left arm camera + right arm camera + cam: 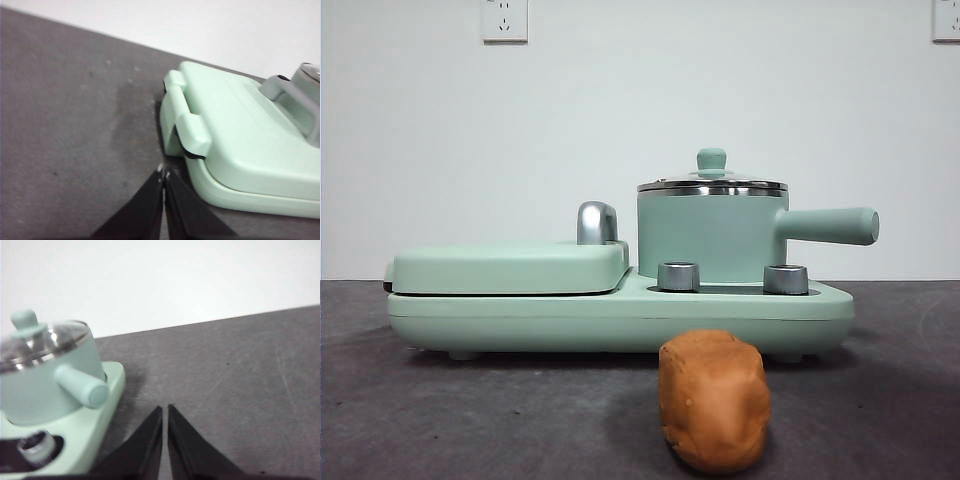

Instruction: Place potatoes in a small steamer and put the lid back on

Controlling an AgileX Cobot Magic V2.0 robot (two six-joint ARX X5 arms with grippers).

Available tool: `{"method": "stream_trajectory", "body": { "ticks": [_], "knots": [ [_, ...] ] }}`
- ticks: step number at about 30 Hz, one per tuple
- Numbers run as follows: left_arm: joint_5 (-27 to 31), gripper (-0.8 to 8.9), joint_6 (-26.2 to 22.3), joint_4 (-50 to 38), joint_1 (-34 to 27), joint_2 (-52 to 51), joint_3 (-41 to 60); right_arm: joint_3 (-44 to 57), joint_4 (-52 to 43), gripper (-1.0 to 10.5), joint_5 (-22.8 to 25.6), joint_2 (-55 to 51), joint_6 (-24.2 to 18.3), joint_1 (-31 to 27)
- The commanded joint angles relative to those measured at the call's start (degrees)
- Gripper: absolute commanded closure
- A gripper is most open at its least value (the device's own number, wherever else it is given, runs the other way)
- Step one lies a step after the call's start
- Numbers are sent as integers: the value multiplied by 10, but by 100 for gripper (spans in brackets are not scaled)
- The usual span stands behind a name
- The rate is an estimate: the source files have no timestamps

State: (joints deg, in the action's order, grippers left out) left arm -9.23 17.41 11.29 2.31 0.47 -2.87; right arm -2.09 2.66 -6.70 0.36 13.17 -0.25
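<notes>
An orange-brown lumpy potato (pixel 714 400) lies on the dark table in front of the mint green cooker. The small steamer (pixel 712 236), a green pot with a chrome rim and a straight side handle (pixel 828 226), stands on the cooker's right half. Its glass lid (pixel 712 183) with a green knob (pixel 711 159) sits on top. In the right wrist view the steamer (pixel 45 375) and lid (pixel 42 340) show beside my right gripper (pixel 165 410), which is shut and holds nothing. My left gripper (pixel 163 173) is shut too, hovering off the cooker's griddle end. Neither gripper appears in the front view.
The cooker base (pixel 620 312) carries a flat green griddle cover (pixel 510 266) with a chrome handle (pixel 596 222) on its left half, also seen as the griddle cover (pixel 250 130) in the left wrist view. Two chrome dials (pixel 678 276) (pixel 785 279) sit before the pot. A white wall stands behind.
</notes>
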Motion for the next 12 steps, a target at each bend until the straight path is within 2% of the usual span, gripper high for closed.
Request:
{"method": "stream_trajectory", "body": {
  "ticks": [1, 5, 12],
  "knots": [
    [-3, 806, 36, -3, 7, 8, -37, -36, 12, 930, -7, -1, 68, 2],
    [-4, 806, 47, 16, 19, 40, -93, -96, 70, 930, -22, 0, 103, 2],
    [-65, 806, 24, 64, 35, 131, -209, -225, 184, 930, -86, 47, 104, 2]
  ]
}}
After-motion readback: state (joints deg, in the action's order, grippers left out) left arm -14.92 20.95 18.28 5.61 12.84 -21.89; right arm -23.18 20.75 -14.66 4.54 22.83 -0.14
